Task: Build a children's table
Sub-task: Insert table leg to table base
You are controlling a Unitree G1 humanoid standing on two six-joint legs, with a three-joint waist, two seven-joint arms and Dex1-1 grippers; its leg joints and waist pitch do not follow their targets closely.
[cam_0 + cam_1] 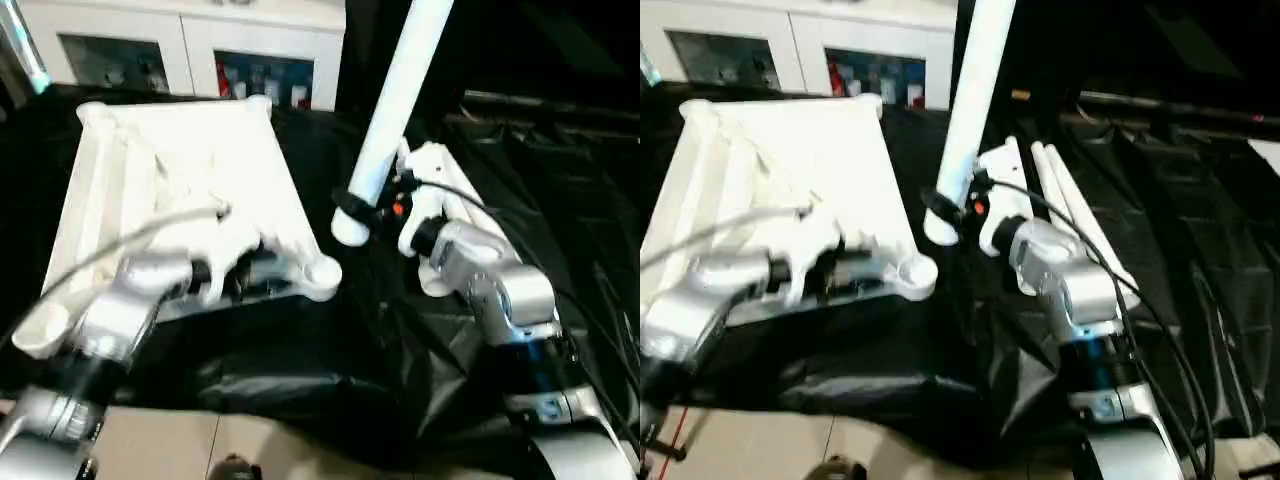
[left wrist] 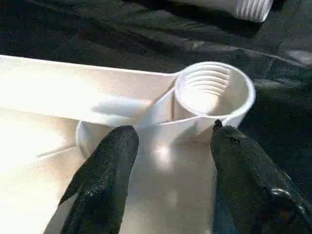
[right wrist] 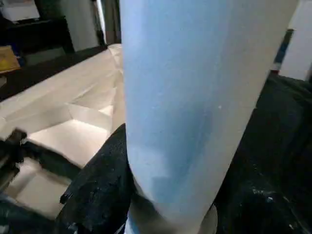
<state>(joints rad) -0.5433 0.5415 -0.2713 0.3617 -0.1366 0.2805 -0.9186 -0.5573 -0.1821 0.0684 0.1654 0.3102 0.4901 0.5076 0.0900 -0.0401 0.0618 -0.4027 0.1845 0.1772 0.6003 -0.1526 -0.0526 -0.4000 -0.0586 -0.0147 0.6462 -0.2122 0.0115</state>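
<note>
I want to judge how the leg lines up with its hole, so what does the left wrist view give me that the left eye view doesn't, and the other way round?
The left wrist view alone shows the screw ridges inside the corner socket, seen between the left gripper's open fingers. The left eye view alone shows the table leg held nearly upright in the right gripper, its lower end off to the right of that socket, plus spare legs lying on the black sheet. Both show the upside-down table top and the socket.
</note>
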